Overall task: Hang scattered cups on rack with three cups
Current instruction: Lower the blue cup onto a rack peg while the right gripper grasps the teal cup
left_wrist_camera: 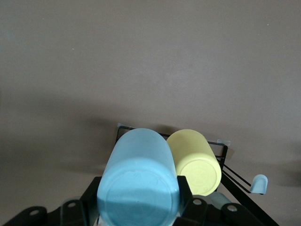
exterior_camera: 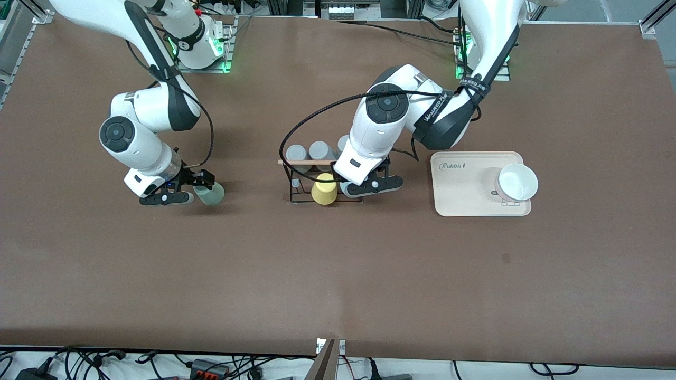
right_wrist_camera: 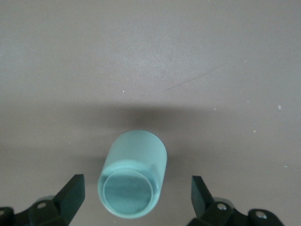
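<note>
My left gripper [left_wrist_camera: 138, 190] is shut on the light blue cup [left_wrist_camera: 138, 181], whose base faces the wrist camera. It hovers over the black wire rack [exterior_camera: 296, 182], at the rack's end toward the left arm. The hand [exterior_camera: 369, 184] hides that cup in the front view. The sage-green cup [exterior_camera: 212, 194] rests on the table toward the right arm's end. My right gripper [exterior_camera: 196, 188] is open above this cup [right_wrist_camera: 133, 174], not yet around it.
A yellow cup [exterior_camera: 324, 192] sits on the rack beside the blue one. Grey cups [exterior_camera: 318, 151] hang along the rack's wooden rod [exterior_camera: 306, 162]. A beige tray [exterior_camera: 459, 190] with a white bowl [exterior_camera: 516, 182] lies toward the left arm's end.
</note>
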`<state>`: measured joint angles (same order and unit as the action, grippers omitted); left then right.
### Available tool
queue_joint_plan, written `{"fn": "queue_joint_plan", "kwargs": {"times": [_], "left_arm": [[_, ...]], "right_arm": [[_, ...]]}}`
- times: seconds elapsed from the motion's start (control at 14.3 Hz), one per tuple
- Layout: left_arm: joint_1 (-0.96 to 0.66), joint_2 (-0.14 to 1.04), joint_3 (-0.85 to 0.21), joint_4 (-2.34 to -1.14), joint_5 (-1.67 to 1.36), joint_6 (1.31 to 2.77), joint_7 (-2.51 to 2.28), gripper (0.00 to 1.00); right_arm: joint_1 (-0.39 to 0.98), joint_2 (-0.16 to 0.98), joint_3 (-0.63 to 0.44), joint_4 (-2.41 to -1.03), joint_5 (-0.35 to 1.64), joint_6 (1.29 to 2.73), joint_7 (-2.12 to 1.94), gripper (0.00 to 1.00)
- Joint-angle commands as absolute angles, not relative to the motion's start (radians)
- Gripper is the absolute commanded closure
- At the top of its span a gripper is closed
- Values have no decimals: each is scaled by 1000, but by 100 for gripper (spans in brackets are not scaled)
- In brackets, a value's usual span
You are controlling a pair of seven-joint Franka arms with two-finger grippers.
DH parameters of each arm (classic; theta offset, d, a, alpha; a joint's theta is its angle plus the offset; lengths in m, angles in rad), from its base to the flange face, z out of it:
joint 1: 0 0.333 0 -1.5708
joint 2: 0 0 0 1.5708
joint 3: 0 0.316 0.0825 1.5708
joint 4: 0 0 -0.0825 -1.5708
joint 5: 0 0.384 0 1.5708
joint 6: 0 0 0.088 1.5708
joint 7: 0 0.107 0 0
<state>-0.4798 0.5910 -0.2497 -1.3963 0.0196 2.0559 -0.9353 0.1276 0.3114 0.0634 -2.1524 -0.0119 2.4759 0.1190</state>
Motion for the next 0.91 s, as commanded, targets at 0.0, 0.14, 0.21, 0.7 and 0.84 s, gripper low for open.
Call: {"fn": "queue_joint_plan", "kwargs": {"times": [0.0, 0.14, 0.21, 0.7, 0.84], "left_arm": [[-500, 621, -238, -1373, 43, 2066, -951, 81], [-502, 629, -239, -1373, 72, 2066, -951, 81], [-500, 630, -239, -1374, 75, 2066, -951, 81], [-509, 670, -241, -1387, 107, 2069, -950, 80], [-514, 683, -241, -1387, 107, 2078, -950, 80]], "right_arm": [[161, 318, 58, -2175, 0, 2520, 156, 0], [161, 321, 58, -2175, 0, 2520, 156, 0], [160, 325, 58, -2181, 0, 2526, 156, 0], [155, 333, 58, -2226, 0, 2595, 158, 0], [155, 333, 58, -2226, 0, 2595, 158, 0]]}}
